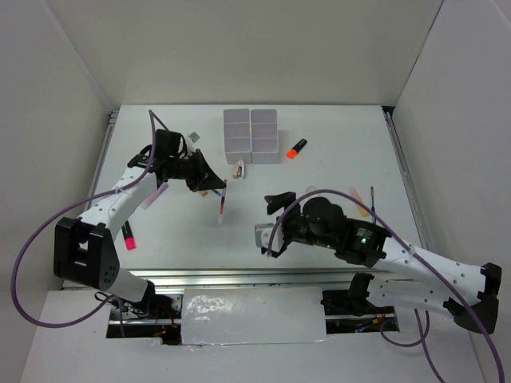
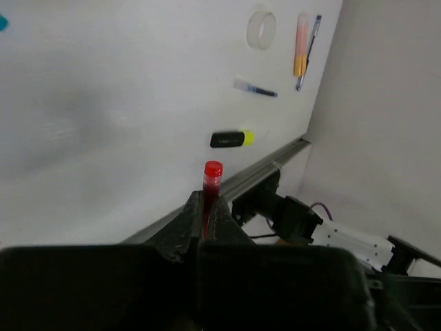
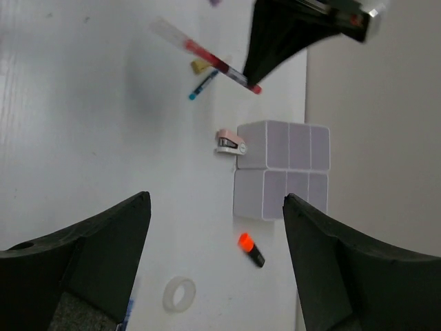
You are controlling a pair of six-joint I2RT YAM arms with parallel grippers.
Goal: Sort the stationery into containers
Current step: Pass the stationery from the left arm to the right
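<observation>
My left gripper (image 1: 209,182) is shut on a thin red pen (image 1: 222,206), held above the table left of centre. In the left wrist view the pen's red end (image 2: 212,178) sticks out past the closed fingertips (image 2: 222,215). The white containers (image 1: 251,136) stand at the back centre in a joined grid. My right gripper (image 3: 216,207) hovers open over the middle with nothing between its fingers. Below it lie an orange-and-black highlighter (image 3: 251,249) and a clear tape ring (image 3: 179,294), with the containers (image 3: 282,169) just beyond.
A small pink item (image 1: 239,169) lies against the containers' near side. A yellow-and-black highlighter (image 2: 231,138), a blue pen (image 2: 254,87) and an orange marker (image 2: 301,45) lie on the right. A pink marker (image 1: 128,235) lies near the left edge.
</observation>
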